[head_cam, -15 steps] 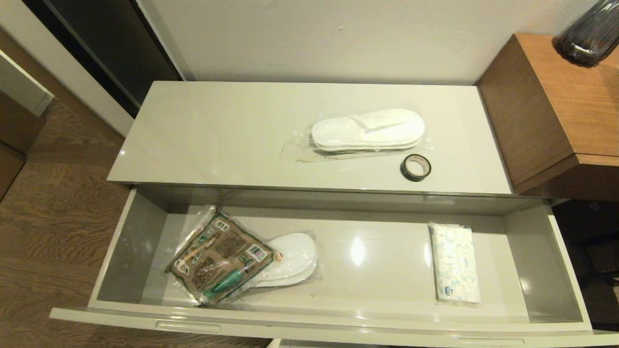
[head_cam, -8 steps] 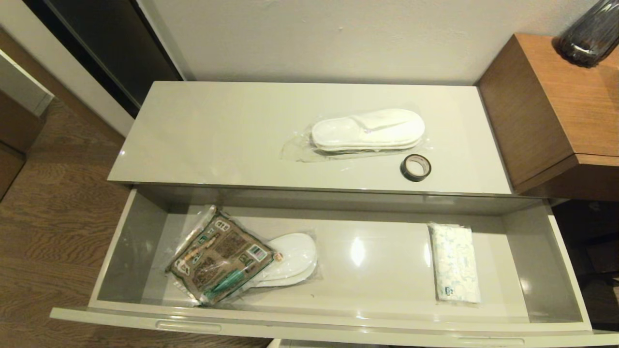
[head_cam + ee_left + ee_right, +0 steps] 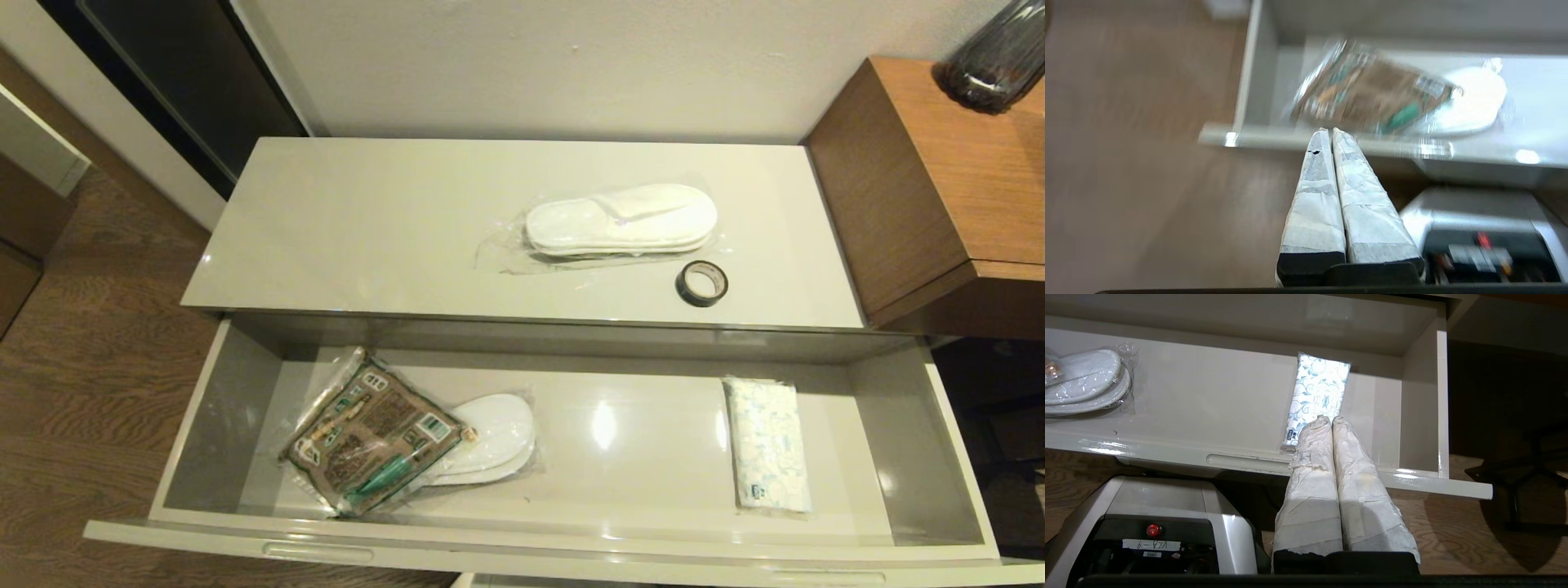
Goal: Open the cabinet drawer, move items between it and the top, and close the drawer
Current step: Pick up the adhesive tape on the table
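Note:
The wide cabinet drawer (image 3: 204, 408) stands pulled out. In its left part a brown-and-green packet (image 3: 371, 433) lies over a wrapped white slipper pair (image 3: 494, 437). On the glossy top (image 3: 343, 229) rest another wrapped slipper pair (image 3: 620, 219) and a small black tape roll (image 3: 701, 282). Neither arm shows in the head view. My left gripper (image 3: 1329, 130) is shut and empty, in front of the drawer's front edge near the packet (image 3: 1367, 94). My right gripper (image 3: 1330, 418) is shut and empty too, hanging before the drawer's right end.
A white-and-blue patterned tissue pack (image 3: 767, 445) lies in the drawer's right part. A higher brown wooden unit (image 3: 931, 180) with a dark glass vase (image 3: 992, 57) stands at the right. Wood floor lies to the left. My base (image 3: 1155, 522) sits under the drawer front.
Nothing has shifted in the head view; the left wrist view is blurred, so that arm is moving.

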`<state>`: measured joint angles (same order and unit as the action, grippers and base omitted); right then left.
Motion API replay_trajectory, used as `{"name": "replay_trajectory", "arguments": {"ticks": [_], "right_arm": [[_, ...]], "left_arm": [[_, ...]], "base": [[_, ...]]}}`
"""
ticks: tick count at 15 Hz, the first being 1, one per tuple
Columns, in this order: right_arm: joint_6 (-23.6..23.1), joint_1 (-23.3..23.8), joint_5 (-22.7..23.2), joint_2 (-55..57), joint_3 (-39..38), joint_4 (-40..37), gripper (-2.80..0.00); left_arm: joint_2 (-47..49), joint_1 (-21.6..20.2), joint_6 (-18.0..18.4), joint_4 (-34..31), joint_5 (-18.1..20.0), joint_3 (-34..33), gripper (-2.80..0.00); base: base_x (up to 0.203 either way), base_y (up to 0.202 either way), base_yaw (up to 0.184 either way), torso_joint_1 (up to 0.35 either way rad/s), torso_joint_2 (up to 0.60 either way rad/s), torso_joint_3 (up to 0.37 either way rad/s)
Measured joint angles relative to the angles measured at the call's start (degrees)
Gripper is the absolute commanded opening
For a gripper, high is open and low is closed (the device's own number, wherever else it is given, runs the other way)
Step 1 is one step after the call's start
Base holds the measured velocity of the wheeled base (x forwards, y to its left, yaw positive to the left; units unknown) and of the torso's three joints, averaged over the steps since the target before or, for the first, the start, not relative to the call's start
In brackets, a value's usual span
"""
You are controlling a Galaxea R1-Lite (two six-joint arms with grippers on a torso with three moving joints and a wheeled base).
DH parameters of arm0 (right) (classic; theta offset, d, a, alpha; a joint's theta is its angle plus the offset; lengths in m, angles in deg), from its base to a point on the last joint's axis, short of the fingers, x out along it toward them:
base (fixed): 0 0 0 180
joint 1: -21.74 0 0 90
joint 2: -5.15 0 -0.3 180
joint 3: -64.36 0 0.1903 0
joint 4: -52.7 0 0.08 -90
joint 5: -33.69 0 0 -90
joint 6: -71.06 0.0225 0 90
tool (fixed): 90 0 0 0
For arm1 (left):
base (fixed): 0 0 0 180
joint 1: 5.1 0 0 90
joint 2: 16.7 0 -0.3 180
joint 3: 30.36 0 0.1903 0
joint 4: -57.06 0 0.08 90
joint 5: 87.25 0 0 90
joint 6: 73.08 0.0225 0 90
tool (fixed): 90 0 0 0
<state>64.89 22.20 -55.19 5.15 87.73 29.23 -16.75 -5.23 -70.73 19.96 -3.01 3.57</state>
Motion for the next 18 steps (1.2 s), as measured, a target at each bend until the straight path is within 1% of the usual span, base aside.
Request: {"name": "replay_trajectory", "arguments": {"ticks": [1, 2, 3, 4, 5, 6, 7, 9, 11, 14, 15, 18], "right_arm": [[0.0, 0.0, 0.0, 0.0, 0.0, 0.0, -2.8], [0.0, 0.0, 0.0, 0.0, 0.0, 0.0, -2.8], [0.1, -0.1, 0.0, 0.0, 0.0, 0.0, -2.8], [0.1, -0.1, 0.0, 0.0, 0.0, 0.0, -2.8], [0.1, -0.1, 0.0, 0.0, 0.0, 0.0, -2.8], [0.1, -0.1, 0.0, 0.0, 0.0, 0.0, -2.8], [0.1, 0.0, 0.0, 0.0, 0.0, 0.0, -2.8], [0.0, 0.0, 0.0, 0.0, 0.0, 0.0, -2.8], [0.7, 0.0, -0.2, 0.0, 0.0, -0.1, -2.8], [5.1, -0.1, -0.9, 0.0, 0.0, 0.1, -2.8], [5.7, -0.1, -1.0, 0.0, 0.0, 0.1, -2.8], [5.7, 0.0, -1.0, 0.0, 0.0, 0.1, -2.8]], "left_arm": [[0.0, 0.0, 1.1, 7.8, 1.0, -4.5, -2.8], [0.0, 0.0, 1.2, 15.5, 2.3, -7.5, -2.8], [0.0, 0.0, 0.0, 20.2, 3.8, -9.0, -2.8], [0.0, 0.0, -1.2, 20.6, 5.1, -9.7, -2.8], [0.0, 0.0, -1.9, 18.5, 6.1, -9.9, -2.8], [0.0, 0.1, -2.1, 14.8, 6.3, -10.1, -2.8], [0.0, 0.1, -2.1, 13.4, 6.3, -10.1, -2.8], [0.0, 0.0, -3.1, 14.2, 6.4, -10.3, -2.8], [0.0, 0.0, -3.3, 14.2, 6.4, -10.4, -2.8], [0.0, 0.0, -3.3, 14.2, 6.4, -10.5, -2.8], [0.0, 0.0, -3.3, 14.2, 6.4, -10.5, -2.8], [0.0, 0.0, -3.3, 14.2, 6.4, -10.5, -2.8]], "base": [[0.0, 0.0, 0.0, 0.0, 0.0, 0.0], [0.0, 0.0, 0.0, 0.0, 0.0, 0.0], [0.0, 0.0, 0.0, 0.0, 0.0, 0.0], [0.0, 0.0, 0.0, 0.0, 0.0, 0.0], [0.0, 0.0, 0.0, 0.0, 0.0, 0.0], [0.0, 0.0, 0.0, 0.0, 0.0, 0.0], [0.0, 0.0, 0.0, 0.0, 0.0, 0.0], [0.0, 0.0, 0.0, 0.0, 0.0, 0.0], [0.0, 0.0, 0.0, 0.0, 0.0, 0.0], [0.0, 0.0, 0.0, 0.0, 0.0, 0.0], [0.0, 0.0, 0.0, 0.0, 0.0, 0.0], [0.0, 0.0, 0.0, 0.0, 0.0, 0.0]]}}
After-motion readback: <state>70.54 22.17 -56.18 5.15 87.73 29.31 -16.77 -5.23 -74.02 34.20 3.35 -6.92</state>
